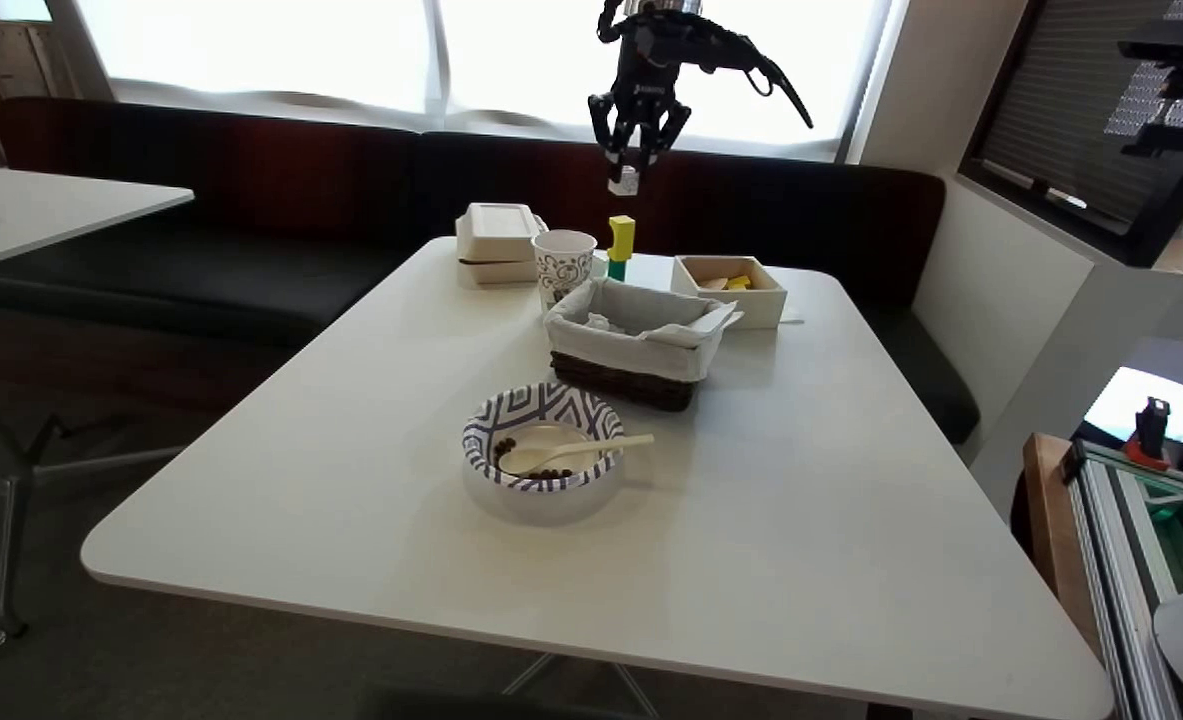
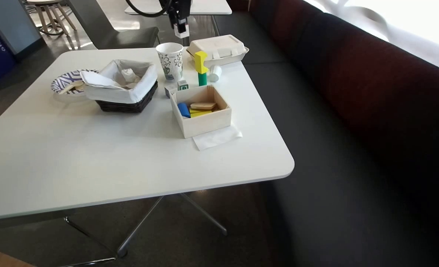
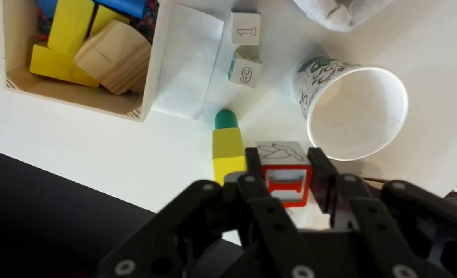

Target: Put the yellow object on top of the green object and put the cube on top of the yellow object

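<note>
Wrist view: gripper [image 3: 284, 155], black, one; its two fingers [image 3: 253, 160] pinching a cube [image 3: 286, 185] at the tips, one finger pressed to either side. Cube: pale; one face framed in red round a red character, the adjoining face bearing a line drawing. Yellow object [image 3: 228, 153]: outside the grip, beside one finger in the picture, partly hidden by the gripper. Green object [image 3: 225, 119]: rounded, dark, showing past the edge of the yellow object.

Both exterior views: green object upright; yellow object, notched in outline, resting on it; cube held higher, apart from the yellow top.

Surroundings, on a white table [image 1: 351, 480]: paper cup [image 3: 361, 112], scroll-patterned, upright; loose cubes [image 3: 245, 29], two, numbered, near the cup; wooden box [image 2: 208, 124], open, containing yellow, blue and plain wood pieces; basket [image 1: 621, 382], cloth-lined, dark wicker below; food box [image 1: 499, 237], pale; patterned bowl [image 1: 541, 402], spoon [image 1: 591, 447] lying across its rim. In an exterior view: small dark balls [image 1: 504, 447] inside the bowl.
</note>
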Tool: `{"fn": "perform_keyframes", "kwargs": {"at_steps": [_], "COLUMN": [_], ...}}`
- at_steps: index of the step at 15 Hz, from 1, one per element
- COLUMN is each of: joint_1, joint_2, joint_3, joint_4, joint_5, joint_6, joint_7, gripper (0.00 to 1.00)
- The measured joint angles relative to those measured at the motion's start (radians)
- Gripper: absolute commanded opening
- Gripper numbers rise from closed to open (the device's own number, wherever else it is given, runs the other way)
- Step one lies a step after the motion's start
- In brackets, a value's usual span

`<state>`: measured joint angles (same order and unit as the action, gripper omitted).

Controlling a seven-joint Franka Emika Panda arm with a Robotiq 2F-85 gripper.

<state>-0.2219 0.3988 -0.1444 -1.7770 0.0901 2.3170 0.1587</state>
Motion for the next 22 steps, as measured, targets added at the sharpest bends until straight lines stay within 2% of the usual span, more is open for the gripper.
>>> {"fn": "perform_keyframes", "kwargs": {"at_steps": [1,6,22], "joint_1": [0.0,0.001,-0.002], "joint_2": [0.001,0.011,0.21], "joint_3": [0.0,-0.008,-0.037], "joint_4": [0.0,0.009,0.219], "joint_5": [0.0,-0.004,-0.036], "joint_6": [0.0,0.011,-0.007], "joint_7": [0.002,0.004,-0.002], "gripper": [0.09,0.09,0.09]}}
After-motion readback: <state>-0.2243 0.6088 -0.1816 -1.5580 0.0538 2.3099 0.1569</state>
